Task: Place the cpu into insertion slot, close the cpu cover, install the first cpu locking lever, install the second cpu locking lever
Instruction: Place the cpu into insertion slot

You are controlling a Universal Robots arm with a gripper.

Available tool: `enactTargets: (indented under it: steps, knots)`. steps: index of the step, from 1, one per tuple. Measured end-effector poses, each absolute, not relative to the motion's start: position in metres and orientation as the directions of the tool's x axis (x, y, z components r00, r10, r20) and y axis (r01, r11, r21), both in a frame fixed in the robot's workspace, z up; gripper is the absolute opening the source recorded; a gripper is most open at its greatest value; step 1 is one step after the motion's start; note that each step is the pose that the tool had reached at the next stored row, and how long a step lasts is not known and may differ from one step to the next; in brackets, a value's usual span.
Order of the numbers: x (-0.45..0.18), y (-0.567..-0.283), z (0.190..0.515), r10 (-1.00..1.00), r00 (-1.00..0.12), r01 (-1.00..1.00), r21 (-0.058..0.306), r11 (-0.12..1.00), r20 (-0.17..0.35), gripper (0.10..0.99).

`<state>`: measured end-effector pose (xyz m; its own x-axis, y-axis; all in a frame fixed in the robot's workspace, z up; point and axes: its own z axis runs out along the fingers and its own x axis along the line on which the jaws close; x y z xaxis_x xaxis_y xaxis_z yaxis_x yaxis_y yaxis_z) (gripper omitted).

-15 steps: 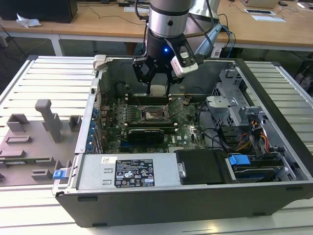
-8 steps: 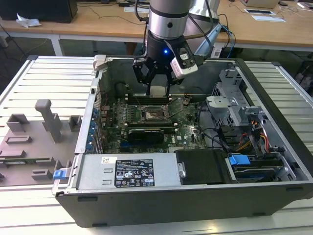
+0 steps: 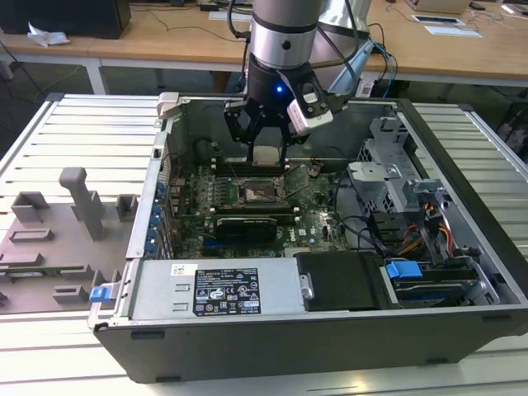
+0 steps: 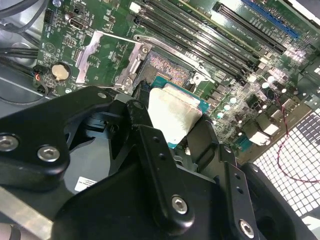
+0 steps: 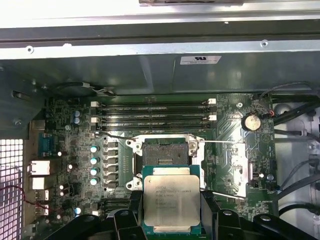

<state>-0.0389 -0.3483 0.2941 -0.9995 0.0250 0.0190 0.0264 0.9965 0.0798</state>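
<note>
This is a robotics lab or test workshop. An open desktop computer case [image 3: 272, 346] lies on its side on a worktop [image 3: 74, 124] of ribbed aluminium profiles, its green motherboard [image 5: 235, 125] bare to view. A silver robot arm [image 3: 283, 33] with a black gripper [image 3: 266, 158] hangs over the case. Near the worktop's edge at the exterior view's left sits a grey fixture plate [image 3: 49, 247] with moulded holders. Behind stand long wooden desks [image 3: 165, 37] with papers [image 3: 450, 25] and trailing cables [image 3: 384, 62].
</note>
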Motion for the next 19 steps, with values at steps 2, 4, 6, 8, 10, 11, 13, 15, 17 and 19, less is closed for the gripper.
enactTargets:
  steps: [2,4,6,8,10,11,13,15,17,19]
  knots:
    - [-0.039,-0.348,0.293,0.025,-1.000,0.026,0.080,0.996,0.019,0.541]
    - [-0.039,-0.348,0.292,0.025,-1.000,0.026,0.080,0.996,0.019,0.541]
    - [-0.039,-0.348,0.291,0.025,-1.000,0.026,0.080,0.996,0.019,0.541]
    - [-0.039,-0.348,0.290,0.025,-1.000,0.026,0.080,0.996,0.019,0.541]
    - [-0.039,-0.348,0.289,0.025,-1.000,0.026,0.080,0.996,0.019,0.541]
    - [-0.039,-0.348,0.289,0.025,-1.000,0.026,0.080,0.996,0.019,0.541]
    - [-0.039,-0.348,0.288,0.025,-1.000,0.026,0.080,0.996,0.019,0.541]
    - [-0.039,-0.348,0.286,0.025,-1.000,0.026,0.080,0.996,0.019,0.541]
    - [-0.039,-0.348,0.284,0.025,-1.000,0.026,0.080,0.996,0.019,0.541]
    - [-0.039,-0.348,0.282,0.025,-1.000,0.026,0.080,0.996,0.019,0.541]
